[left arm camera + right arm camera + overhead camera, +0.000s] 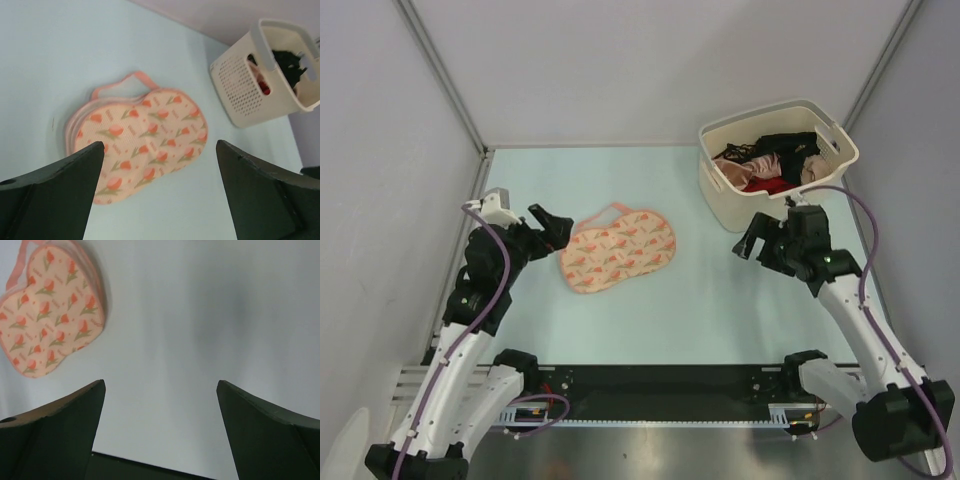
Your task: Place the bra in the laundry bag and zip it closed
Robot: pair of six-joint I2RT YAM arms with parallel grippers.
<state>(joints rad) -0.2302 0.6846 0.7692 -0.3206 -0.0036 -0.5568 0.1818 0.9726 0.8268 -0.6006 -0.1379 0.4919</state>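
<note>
The laundry bag lies flat and shut on the pale table, peach with a red and green print and a pink loop at its far edge. It also shows in the left wrist view and the right wrist view. Black fabric with thin straps lies among other garments in the cream basket; I cannot tell whether it is the bra. My left gripper is open and empty just left of the bag. My right gripper is open and empty, in front of the basket.
The basket stands at the back right and also shows in the left wrist view. It holds pink, beige and red garments. Grey walls enclose the table on three sides. A black rail runs along the near edge.
</note>
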